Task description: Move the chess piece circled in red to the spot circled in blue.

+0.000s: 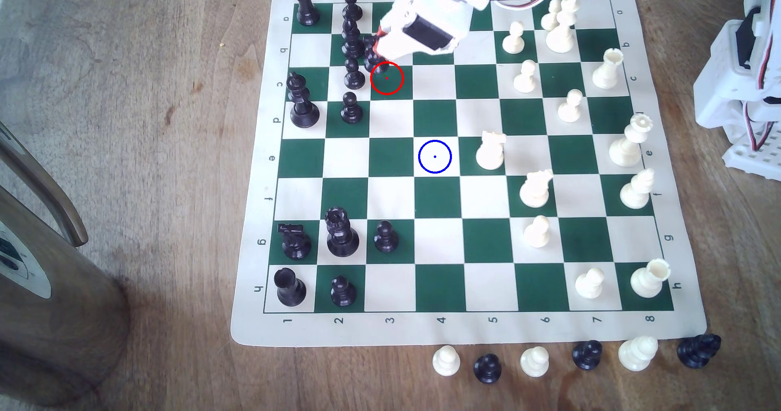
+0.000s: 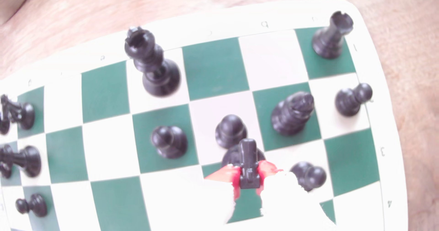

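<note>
The chess piece, a small black knight, is at the upper edge of the red ring on a green square. The arm's white body covers its top in the exterior view. My gripper is shut on it. In the wrist view the red-padded fingers press both sides of the chess piece's head, and my gripper looks straight down on it. I cannot tell whether its base rests on the board. The spot, a cream square with a blue ring, lies bare toward the board's middle.
Black pawns and a taller black piece crowd close on the exterior view's left of the knight. A cream knight stands one square to the right of the spot. Captured pieces line the table below the mat.
</note>
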You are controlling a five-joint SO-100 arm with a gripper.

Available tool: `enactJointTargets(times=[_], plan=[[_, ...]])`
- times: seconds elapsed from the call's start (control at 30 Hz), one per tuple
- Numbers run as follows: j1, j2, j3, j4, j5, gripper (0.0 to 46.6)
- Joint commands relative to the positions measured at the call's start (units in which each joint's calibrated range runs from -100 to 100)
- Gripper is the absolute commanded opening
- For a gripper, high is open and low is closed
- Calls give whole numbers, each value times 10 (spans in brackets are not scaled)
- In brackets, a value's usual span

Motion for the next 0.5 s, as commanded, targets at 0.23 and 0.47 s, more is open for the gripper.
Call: enactJointTargets(times=[0.23,0.47], plan=[[-63,-160,18,43,-14,2],[-125,-218,156,17,-24,2]])
